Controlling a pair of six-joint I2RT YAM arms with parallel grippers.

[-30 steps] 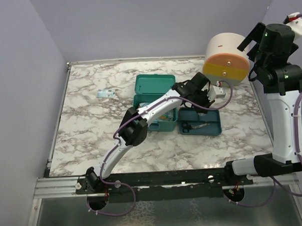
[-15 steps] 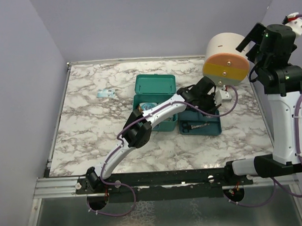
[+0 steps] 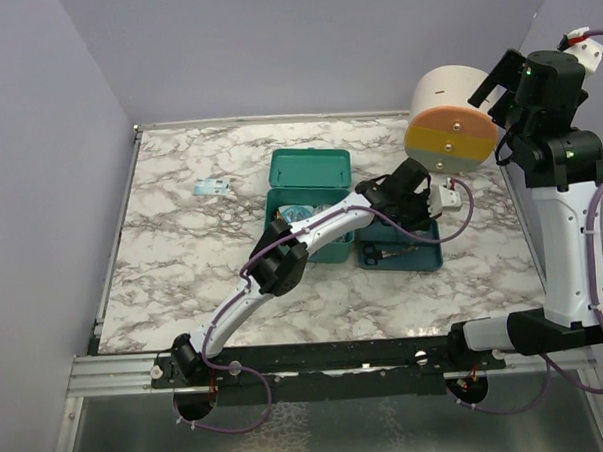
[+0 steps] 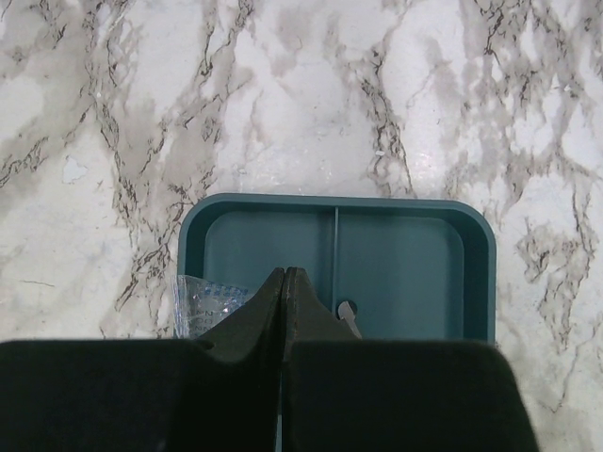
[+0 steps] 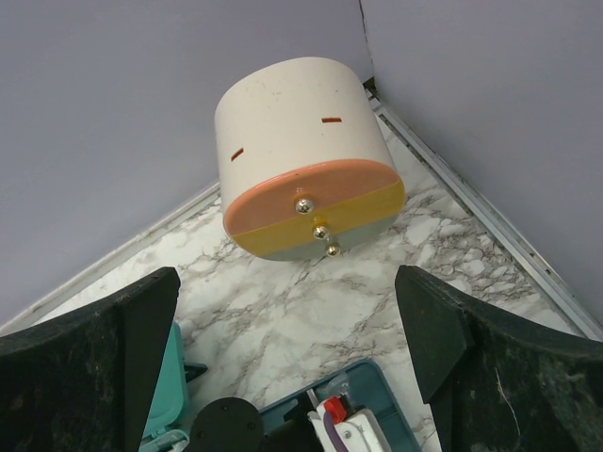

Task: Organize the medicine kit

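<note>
The medicine kit (image 3: pixel 310 172) is a teal box standing open at mid-table, lid raised at the back, with items inside. My left arm reaches across it. My left gripper (image 3: pixel 405 203) (image 4: pixel 285 274) hangs over the back right part of the shallow teal tray (image 3: pixel 429 256) (image 4: pixel 405 259), its jaws pressed together. A clear packet with blue print (image 4: pixel 205 301) shows against its left finger and overlaps the tray's rim, so it seems pinched there. My right gripper (image 3: pixel 503 77) (image 5: pixel 287 372) is raised high at the right, open wide and empty.
The round cream, orange and yellow drawer unit (image 3: pixel 451 117) (image 5: pixel 306 184) stands at the back right. Scissors (image 3: pixel 383 250) lie in the tray, and a metal tip (image 4: pixel 347 315) shows by my right finger. A small packet (image 3: pixel 212 187) lies on the marble at the left.
My left gripper has moved a little to the right and down and still sits over the tray. More of the kit's inside shows. The right arm has barely moved.
</note>
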